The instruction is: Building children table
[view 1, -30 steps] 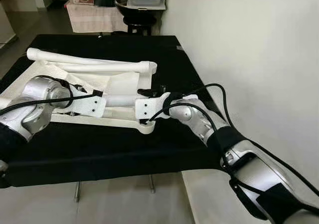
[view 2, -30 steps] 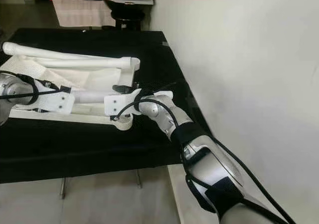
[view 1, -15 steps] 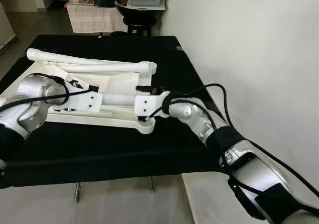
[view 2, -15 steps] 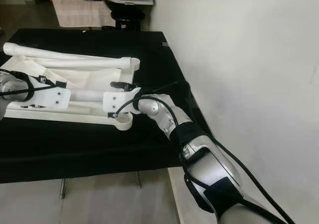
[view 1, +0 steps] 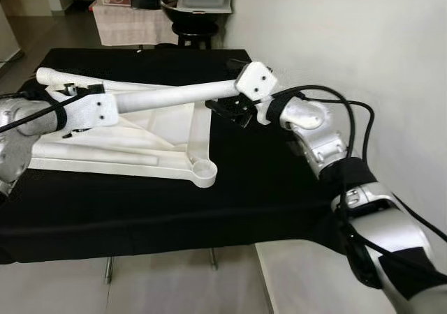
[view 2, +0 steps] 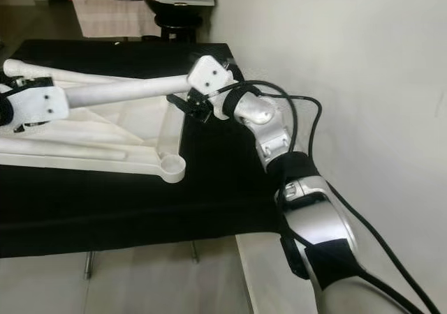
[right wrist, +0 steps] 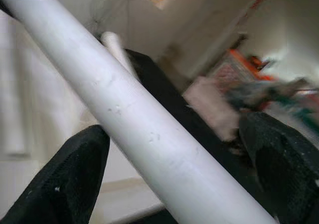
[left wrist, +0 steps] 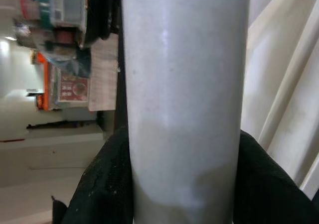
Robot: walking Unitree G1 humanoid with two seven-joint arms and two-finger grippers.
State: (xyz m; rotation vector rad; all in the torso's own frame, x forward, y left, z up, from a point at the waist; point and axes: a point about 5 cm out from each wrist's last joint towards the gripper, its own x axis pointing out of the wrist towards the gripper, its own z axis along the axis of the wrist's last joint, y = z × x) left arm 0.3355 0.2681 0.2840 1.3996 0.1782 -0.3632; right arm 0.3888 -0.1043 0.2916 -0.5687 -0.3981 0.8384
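The left gripper (view 1: 105,108) clamps one end of a white table leg tube (view 1: 174,95), lifted above the white table frame (view 1: 140,143) on the black-covered table (view 1: 230,188); the right gripper (view 1: 234,108) stands wide around its other end, near the table's right edge.

Bare black tabletop (view 1: 265,181) right of white frame (view 1: 174,136); wall (view 1: 349,42) beyond.

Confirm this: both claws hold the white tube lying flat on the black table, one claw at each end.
Wrong on two points: the left eye view shows the white tube lifted clear of the black table, left claw at one end, and the right claw stands open around the other, not holding it.
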